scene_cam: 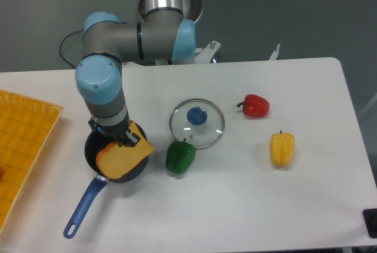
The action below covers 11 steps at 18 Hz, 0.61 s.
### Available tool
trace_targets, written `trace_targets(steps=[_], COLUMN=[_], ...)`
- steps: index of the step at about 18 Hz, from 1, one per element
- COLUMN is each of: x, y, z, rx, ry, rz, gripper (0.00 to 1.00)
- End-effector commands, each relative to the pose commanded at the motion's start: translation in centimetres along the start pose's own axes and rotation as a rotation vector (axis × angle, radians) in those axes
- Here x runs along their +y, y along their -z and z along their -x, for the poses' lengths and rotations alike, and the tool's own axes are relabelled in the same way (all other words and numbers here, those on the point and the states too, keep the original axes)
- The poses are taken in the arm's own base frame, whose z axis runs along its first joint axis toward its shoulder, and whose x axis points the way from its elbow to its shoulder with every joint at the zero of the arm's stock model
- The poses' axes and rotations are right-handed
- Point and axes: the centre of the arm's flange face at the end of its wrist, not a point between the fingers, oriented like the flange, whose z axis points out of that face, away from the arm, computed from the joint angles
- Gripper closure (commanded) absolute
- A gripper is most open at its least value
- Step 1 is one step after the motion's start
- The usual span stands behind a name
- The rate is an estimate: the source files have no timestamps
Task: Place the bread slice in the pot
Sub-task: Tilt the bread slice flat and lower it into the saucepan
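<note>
A glass lid (197, 123), green pepper (179, 156), red pepper (255, 106), yellow pepper (282, 149) and yellow tray (23, 147) lie on the white table (247, 206).

bread slice (122, 157) (tool-held) over pot (93, 148)

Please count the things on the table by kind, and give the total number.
Peppers: 3 (red pepper, yellow pepper, green pepper)
Bread slice: 1
Pot: 1
Glass lid: 1
Yellow tray: 1
Total: 7
</note>
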Motion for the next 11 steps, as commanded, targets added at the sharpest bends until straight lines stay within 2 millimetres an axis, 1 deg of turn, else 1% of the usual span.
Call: trace_targets(steps=[4,8,11], x=[-0.11,-0.09,0.04], y=[-0.46,-0.47,0.16], z=[-0.09,-0.1,-0.26], rx=[0.002,0.003,-0.001], ry=[-0.001,-0.003,-0.005], rz=[0.008,0.009,0.001], gripper=[0.82,0.82,0.82])
